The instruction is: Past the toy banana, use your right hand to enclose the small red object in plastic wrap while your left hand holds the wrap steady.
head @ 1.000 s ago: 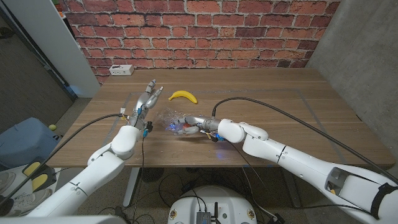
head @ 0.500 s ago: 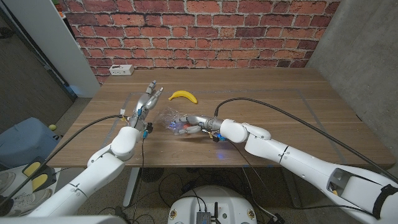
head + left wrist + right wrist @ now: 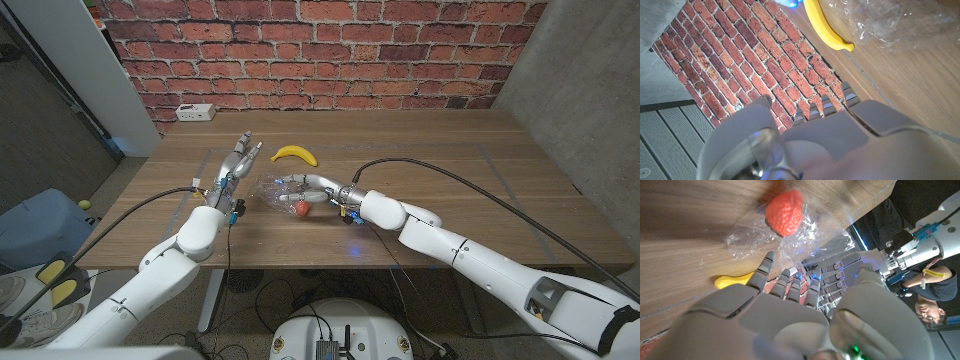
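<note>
A small red strawberry-like object [image 3: 301, 209] [image 3: 784, 214] lies on the table at the near edge of a crumpled sheet of clear plastic wrap [image 3: 277, 190] [image 3: 790, 237]. My right hand [image 3: 312, 189] [image 3: 790, 287] hovers just beyond the red object with its fingers spread over the wrap and grips nothing. My left hand [image 3: 235, 160] [image 3: 840, 130] stands left of the wrap, fingers straight and apart, clear of the plastic [image 3: 890, 20]. The yellow toy banana [image 3: 295, 153] [image 3: 825, 25] [image 3: 732, 281] lies beyond the wrap.
A white power strip [image 3: 195, 113] sits at the table's far left corner by the brick wall. Black cables trail from both arms over the near table edge. A person [image 3: 930, 312] shows at the edge of the right wrist view.
My right hand has lifted and shifted toward the far side, uncovering the red object, which now lies in plain sight at the wrap's near edge. The left hand has stayed still.
</note>
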